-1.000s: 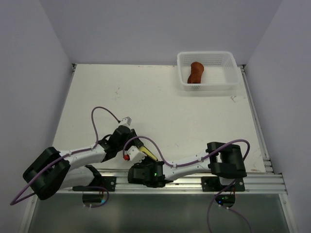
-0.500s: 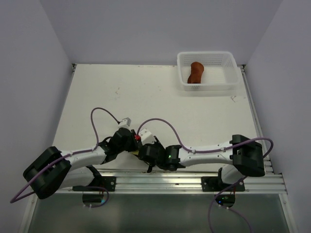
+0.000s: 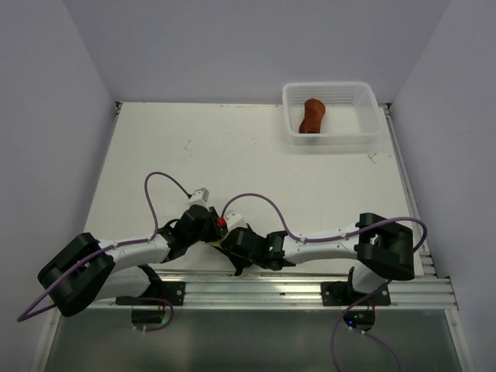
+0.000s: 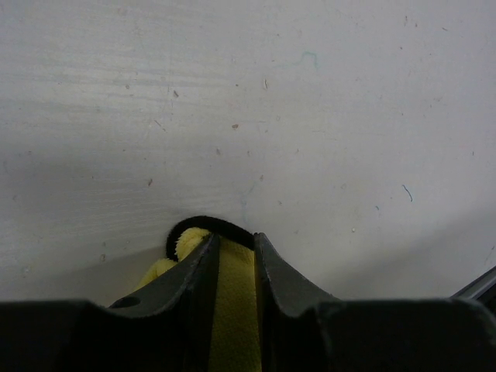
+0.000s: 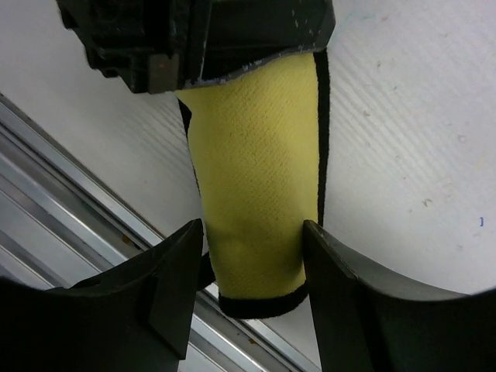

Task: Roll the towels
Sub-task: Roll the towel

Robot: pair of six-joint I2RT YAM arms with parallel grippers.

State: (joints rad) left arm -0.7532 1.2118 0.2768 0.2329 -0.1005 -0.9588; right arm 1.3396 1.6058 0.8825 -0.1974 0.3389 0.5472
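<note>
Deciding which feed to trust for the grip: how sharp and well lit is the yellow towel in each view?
Right wrist: yellow towel crisp, weave visible, right fingers soft. Left wrist: table sharp, towel shadowed between dark blurred left fingers. Top external: evenly lit, sharp, but the arms cover nearly all of the towel.

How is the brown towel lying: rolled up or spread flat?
Rolled up: the brown towel sits as a thick bundle in the white basket.

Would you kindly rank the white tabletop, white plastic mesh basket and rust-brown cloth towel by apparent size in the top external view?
1. White tabletop
2. White plastic mesh basket
3. Rust-brown cloth towel
</note>
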